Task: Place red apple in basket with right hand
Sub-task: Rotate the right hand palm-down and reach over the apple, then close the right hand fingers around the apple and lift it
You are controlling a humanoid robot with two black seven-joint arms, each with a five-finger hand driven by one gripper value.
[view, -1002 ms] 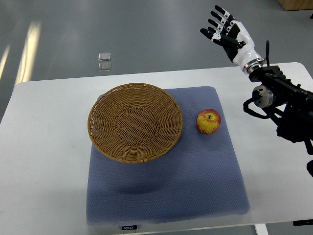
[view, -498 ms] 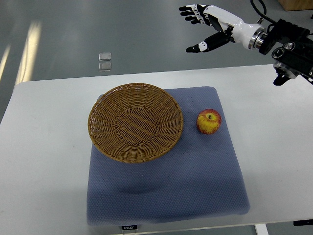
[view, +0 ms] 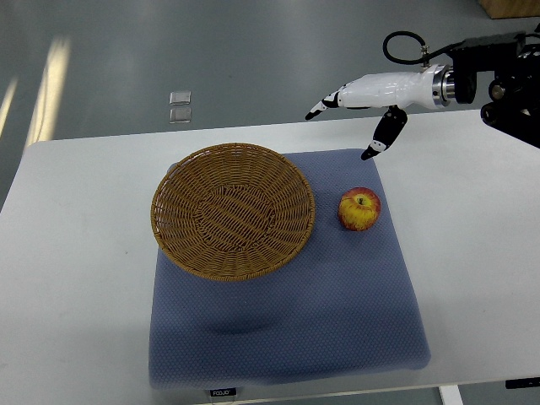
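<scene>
A red and yellow apple (view: 359,210) lies on the blue mat (view: 287,329), just right of the woven basket (view: 234,209). The basket is empty and sits on the mat's left half. My right hand (view: 354,114) reaches in from the right edge, hovering above the mat's far edge, behind and above the apple. Its fingers are spread and hold nothing; the thumb (view: 381,139) points down toward the apple. A clear gap separates the hand from the apple. The left arm does not show.
The mat lies on a white table (view: 76,253). Two small clear squares (view: 180,105) lie on the grey floor beyond the table's far edge. The black forearm (view: 498,76) with a cable stands at the upper right.
The right hand has swung from upright at the far right to level, and come down leftward toward the apple. The apple and basket have not moved.
</scene>
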